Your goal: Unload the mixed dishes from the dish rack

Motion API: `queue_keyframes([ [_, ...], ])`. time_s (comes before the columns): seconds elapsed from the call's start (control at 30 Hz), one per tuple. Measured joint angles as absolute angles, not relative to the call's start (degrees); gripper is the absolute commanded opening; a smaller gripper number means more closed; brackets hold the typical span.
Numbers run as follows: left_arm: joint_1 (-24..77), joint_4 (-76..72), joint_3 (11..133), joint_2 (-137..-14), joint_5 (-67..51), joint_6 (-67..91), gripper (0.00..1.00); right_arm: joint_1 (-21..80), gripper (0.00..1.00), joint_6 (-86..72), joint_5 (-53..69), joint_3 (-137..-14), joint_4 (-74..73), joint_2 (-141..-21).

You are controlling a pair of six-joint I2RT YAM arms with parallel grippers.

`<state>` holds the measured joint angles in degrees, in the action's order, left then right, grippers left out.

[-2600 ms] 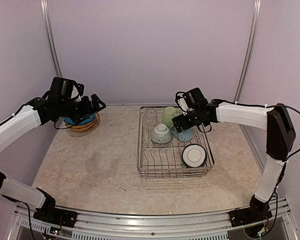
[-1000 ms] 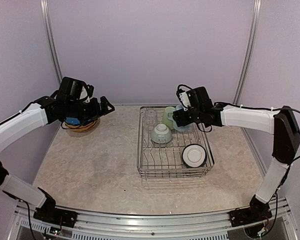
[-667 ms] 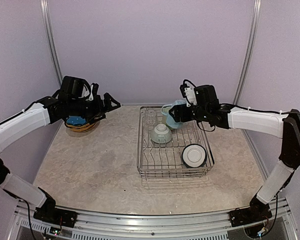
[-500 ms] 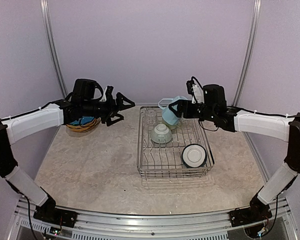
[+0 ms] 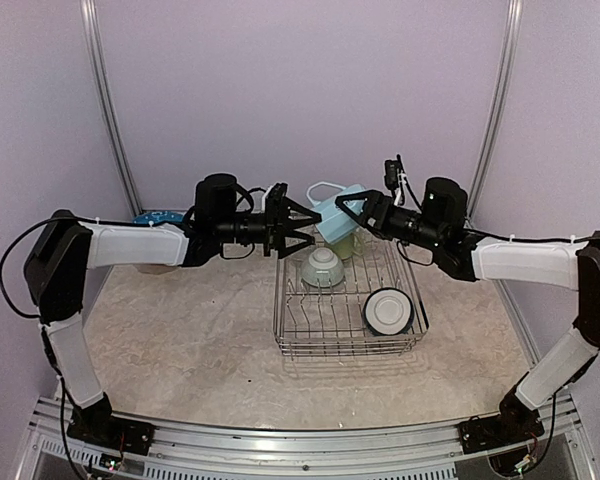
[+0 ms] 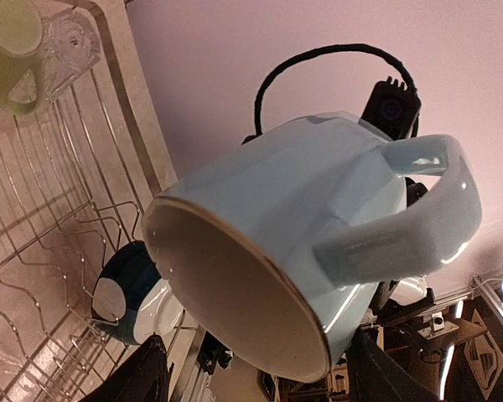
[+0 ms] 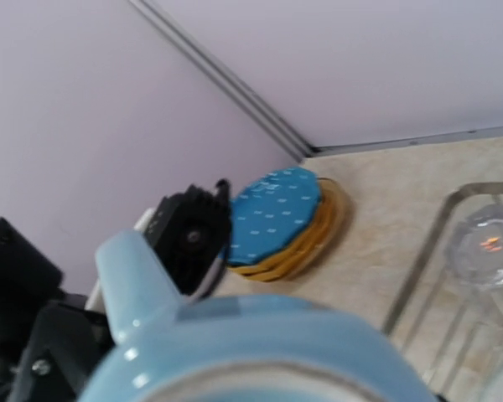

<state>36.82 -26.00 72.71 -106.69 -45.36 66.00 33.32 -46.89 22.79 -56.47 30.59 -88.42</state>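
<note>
Mug (image 5: 337, 214) in right hand (image 5: 354, 207), beside left hand (image 5: 308, 226)

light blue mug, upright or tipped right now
Tipped. The light blue mug is held in the air on its side by the right gripper; in the left wrist view its open mouth faces the camera.

The blue mug (image 5: 335, 218) is pale sky blue outside, with a thin golden-brown line round its lip. The green mug (image 6: 8, 33) is a pale yellowish green. The rack (image 5: 280, 290) is silver wire. In it, the pale bowl (image 5: 322, 267) is white with a faint green tint, and at the near right the dark bowl (image 5: 388, 311) is white inside and dark outside. At the far left, a bright blue plate (image 7: 272, 213) flecked with white dashes tops yellow-orange plates (image 7: 306, 251). The bench (image 5: 180, 320) is mottled beige, and the walls (image 5: 280, 90) are pale lilac.
</note>
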Motion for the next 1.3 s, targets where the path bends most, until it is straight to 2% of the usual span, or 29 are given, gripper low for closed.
queue_keyframes([
  [0.23,37.34,-42.17,72.79,-110.63,-49.47,73.63,0.39,33.01,0.0,-52.75,24.82,-53.95,37.65,-88.64],
  [0.33,37.45,-48.62,73.36,-112.84,-50.57,76.64,0.34,32.77,0.0,-54.87,25.23,-53.06,40.23,-89.49],
  [0.67,37.5,-54.85,73.45,-113.75,-51.42,79.07,0.04,32.69,0.0,-58.76,26.37,-52.53,44.71,-91.59],
  [0.73,37.47,-55.53,73.45,-113.75,-51.57,78.08,0.0,32.62,0.09,-60.07,26.65,-52.53,45.15,-91.72],
  [0.9,37.5,-54.19,73.45,-112.84,-51.66,76.31,0.0,32.6,0.26,-60.34,27.33,-52.53,45.82,-91.72],
  [0.97,37.54,-53.19,73.45,-112.09,-51.68,75.46,0.0,32.6,0.38,-60.4,27.7,-52.53,46.44,-91.72],
  [1.1,37.65,-51.03,73.45,-110.56,-51.66,73.45,0.0,32.64,0.74,-60.51,28.51,-52.53,47.88,-91.72],
  [1.17,37.63,-50.26,73.28,-109.93,-51.66,72.82,0.0,32.73,0.9,-60.51,28.67,-52.53,48.16,-91.72],
  [1.23,37.58,-49.25,73.06,-109.3,-51.57,72.36,0.0,32.77,0.99,-59.94,28.82,-52.53,48.21,-91.64],
  [1.3,37.54,-47.99,72.62,-108.27,-51.62,72.31,0.0,32.77,1.0,-59.48,28.93,-52.53,47.57,-91.57],
])
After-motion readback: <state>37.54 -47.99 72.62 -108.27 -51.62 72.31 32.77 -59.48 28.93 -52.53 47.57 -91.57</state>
